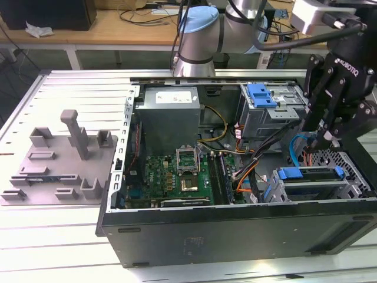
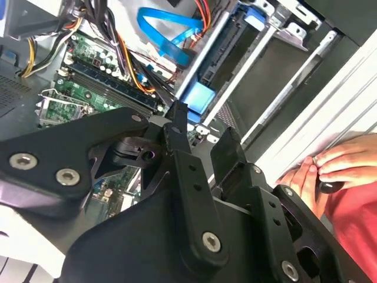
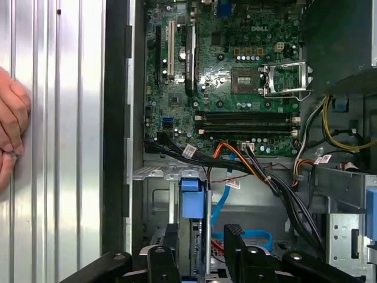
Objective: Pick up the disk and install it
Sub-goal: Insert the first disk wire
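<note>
My fingers (image 2: 182,159) stand apart with nothing between them, so I am holding nothing. In the exterior view I hang over the corner of the open computer case (image 1: 206,236) at that view's right, above the drive cage (image 1: 350,165). The disk (image 1: 309,184) stands on edge in that cage below me, apart from my tips, dark with blue bracket pieces at its ends. I cannot tell whether it sits loose there or is pushed home.

In the first wrist view the blue bracket (image 3: 192,199) of the disk lies just ahead of the gap between my fingers, roughly in line with it. I judge this to be the retreat after letting go: still lined up over the disk, with no contact made.

The retreat calls for my fingers to stay open and rise clear of the bracket. It also calls for care with the cables (image 1: 259,171) running close by, and with the loose blue cable (image 1: 294,150) looping just beside my tips, which could snag.

A person's hand (image 3: 12,130) rests on the ribbed metal worktop (image 1: 53,247) just outside the case wall, near my side of the case. Any sideways swing should keep inside the case.
</note>
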Controlling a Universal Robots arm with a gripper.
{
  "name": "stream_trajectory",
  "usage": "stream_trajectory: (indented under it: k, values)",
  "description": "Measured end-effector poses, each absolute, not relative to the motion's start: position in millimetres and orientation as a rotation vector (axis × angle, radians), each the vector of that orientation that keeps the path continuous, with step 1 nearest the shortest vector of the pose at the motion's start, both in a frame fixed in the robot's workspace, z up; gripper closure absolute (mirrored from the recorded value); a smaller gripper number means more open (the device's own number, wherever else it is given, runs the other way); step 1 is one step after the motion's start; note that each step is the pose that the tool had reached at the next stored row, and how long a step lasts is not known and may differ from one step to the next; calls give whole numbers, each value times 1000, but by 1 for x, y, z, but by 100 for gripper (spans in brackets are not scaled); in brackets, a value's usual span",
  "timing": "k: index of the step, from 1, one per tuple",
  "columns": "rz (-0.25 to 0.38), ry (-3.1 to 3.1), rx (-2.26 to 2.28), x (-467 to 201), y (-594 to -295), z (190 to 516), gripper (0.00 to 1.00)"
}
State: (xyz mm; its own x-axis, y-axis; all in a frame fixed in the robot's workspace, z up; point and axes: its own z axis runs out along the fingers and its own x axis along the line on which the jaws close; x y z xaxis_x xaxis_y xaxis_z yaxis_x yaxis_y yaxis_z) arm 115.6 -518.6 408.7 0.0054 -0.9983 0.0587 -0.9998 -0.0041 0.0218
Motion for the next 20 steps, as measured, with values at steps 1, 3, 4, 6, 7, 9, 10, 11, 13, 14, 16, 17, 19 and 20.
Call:
stream_trajectory:
  k: [1, 3, 4, 6, 7, 9, 10, 11, 13, 14, 16, 17, 19, 20]
  values:
    - [46, -2173, 2183, 116, -514, 409, 56]
    - [58, -2168, 2178, 116, -505, 409, 56]
    - [63, -2165, 2175, 116, -502, 409, 56]
    - [74, -2160, 2170, 116, -493, 409, 56]
    - [78, -2158, 2168, 116, -491, 409, 56]
    - [90, -2152, 2161, 118, -484, 409, 56]
    - [93, -2151, 2160, 119, -483, 409, 56]
    - [95, -2150, 2158, 120, -482, 409, 56]
    - [100, -2148, 2155, 124, -479, 409, 56]
    - [102, -2149, 2152, 125, -478, 409, 56]
    - [103, -2153, 2145, 127, -477, 409, 56]
    - [104, -2156, 2142, 129, -476, 409, 56]
    - [105, -2165, 2130, 132, -475, 409, 56]
    - [105, -2169, 2125, 134, -475, 409, 56]
